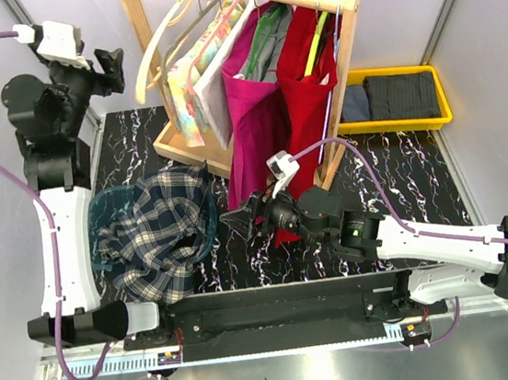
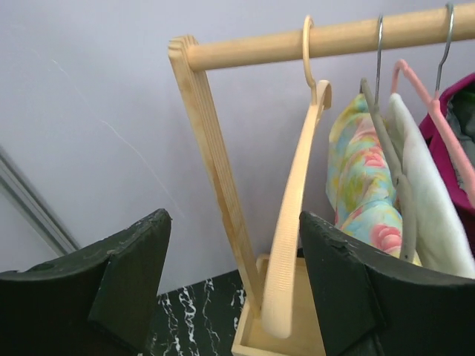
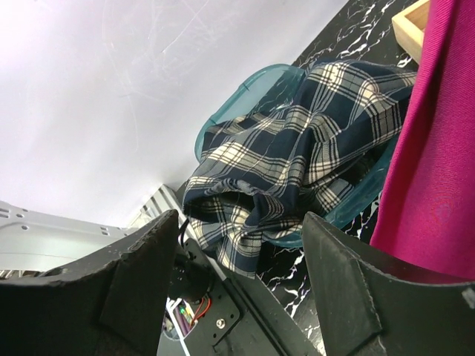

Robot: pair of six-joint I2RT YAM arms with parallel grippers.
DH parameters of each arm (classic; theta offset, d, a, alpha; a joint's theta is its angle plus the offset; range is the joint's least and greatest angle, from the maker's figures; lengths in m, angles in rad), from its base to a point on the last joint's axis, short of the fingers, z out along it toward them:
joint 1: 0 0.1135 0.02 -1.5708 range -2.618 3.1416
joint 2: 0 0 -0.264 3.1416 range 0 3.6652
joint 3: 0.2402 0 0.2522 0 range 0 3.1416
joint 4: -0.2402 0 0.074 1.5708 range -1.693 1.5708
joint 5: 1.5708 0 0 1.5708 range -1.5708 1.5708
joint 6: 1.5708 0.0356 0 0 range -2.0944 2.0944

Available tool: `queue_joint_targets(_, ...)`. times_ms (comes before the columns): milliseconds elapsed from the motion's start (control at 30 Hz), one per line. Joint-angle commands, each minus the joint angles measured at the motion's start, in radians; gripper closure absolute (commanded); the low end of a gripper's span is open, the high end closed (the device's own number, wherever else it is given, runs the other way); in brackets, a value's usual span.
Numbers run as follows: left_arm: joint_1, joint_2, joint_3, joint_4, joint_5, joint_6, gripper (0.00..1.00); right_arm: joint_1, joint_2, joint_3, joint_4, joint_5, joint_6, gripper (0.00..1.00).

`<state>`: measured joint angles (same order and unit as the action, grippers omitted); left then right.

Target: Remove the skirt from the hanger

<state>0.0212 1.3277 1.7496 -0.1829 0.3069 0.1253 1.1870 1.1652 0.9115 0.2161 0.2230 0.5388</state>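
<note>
Plainly, the plaid skirt (image 1: 161, 229) lies crumpled in the teal bin (image 1: 98, 218) towards the near-left corner of the tabletop (image 1: 400, 172), off any hanger. A bare cream hanger (image 2: 293, 222) hangs at the left end of the wooden rack (image 1: 343, 12), which stands along the far edge. The left jaws are raised by the far-left corner, spread and empty, facing that hanger. The right jaws sit low over the middle of the tabletop, also spread and empty, just beside the hem of a magenta garment (image 1: 255, 125). A yellow tray (image 1: 403, 122) occupies the far-right corner.
</note>
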Motion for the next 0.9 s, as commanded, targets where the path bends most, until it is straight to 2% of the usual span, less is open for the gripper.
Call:
queue_joint_targets(0,0.022,-0.036,0.033,0.072,0.008,-0.035,0.25,0.02,0.002,0.055,-0.009,0.018,-0.014,0.24)
queue_joint_targets(200,-0.015,-0.002,0.157,0.056,0.132,-0.223,0.25,0.029,0.013,0.069,-0.009,0.026,-0.028,0.24)
queue_joint_targets(333,-0.124,0.1,0.246,0.054,0.149,-0.279,0.25,0.039,0.024,0.07,-0.003,0.021,-0.026,0.24)
queue_joint_targets(533,-0.227,0.299,0.434,0.033,0.112,-0.251,0.26,0.052,0.044,0.075,0.011,0.012,-0.023,0.24)
queue_joint_targets(667,-0.245,0.413,0.583,-0.024,0.092,-0.228,0.26,0.054,0.031,0.07,0.009,0.022,-0.026,0.25)
queue_joint_targets(867,-0.265,0.49,0.611,-0.036,0.064,-0.204,0.28,0.056,0.024,0.067,0.008,0.029,-0.023,0.24)
